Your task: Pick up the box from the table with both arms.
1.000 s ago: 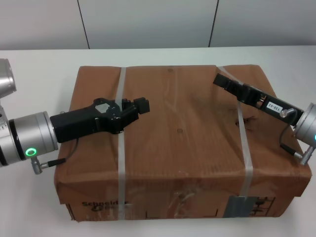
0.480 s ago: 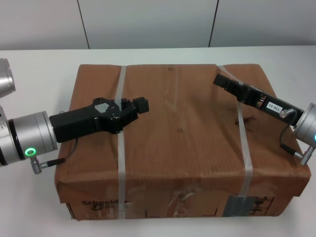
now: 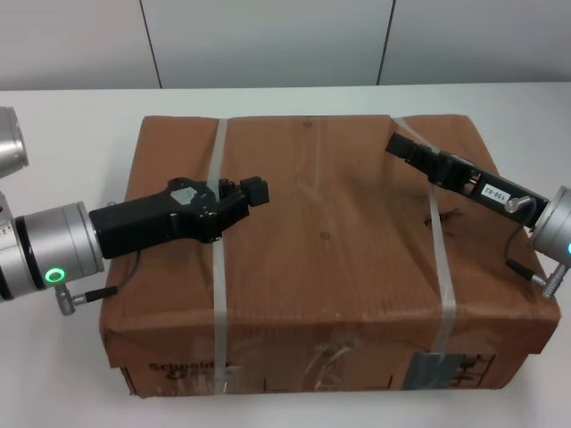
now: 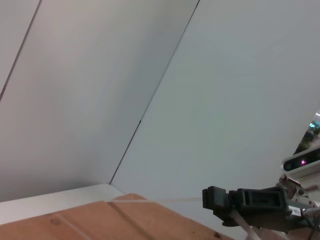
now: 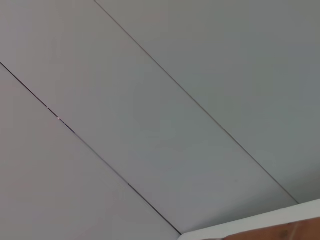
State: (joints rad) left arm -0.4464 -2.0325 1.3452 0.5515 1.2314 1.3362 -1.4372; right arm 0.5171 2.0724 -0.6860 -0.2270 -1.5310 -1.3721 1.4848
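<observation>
Box [image 3: 326, 259] hangs by its straps, lifted just off the table [image 3: 71, 116].
Left gripper [image 3: 250, 192] and right gripper [image 3: 399, 145] are held above its top, inboard of both sides; no side contact is made, the fingers are nearly closed.

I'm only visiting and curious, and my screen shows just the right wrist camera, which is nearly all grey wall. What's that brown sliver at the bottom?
Observer: It's the top of a large brown cardboard box held just above a plain white table.
Visitor: Where are the robot's hands?
Observer: Both are over the box top. The black left gripper is by the left pale plastic strap, and the black right gripper is by the right pale plastic strap. They hold the box up by these straps.
Visitor: Any writing on the box?
Observer: Yes, dark printing and a grey label on the side facing the robot.
</observation>
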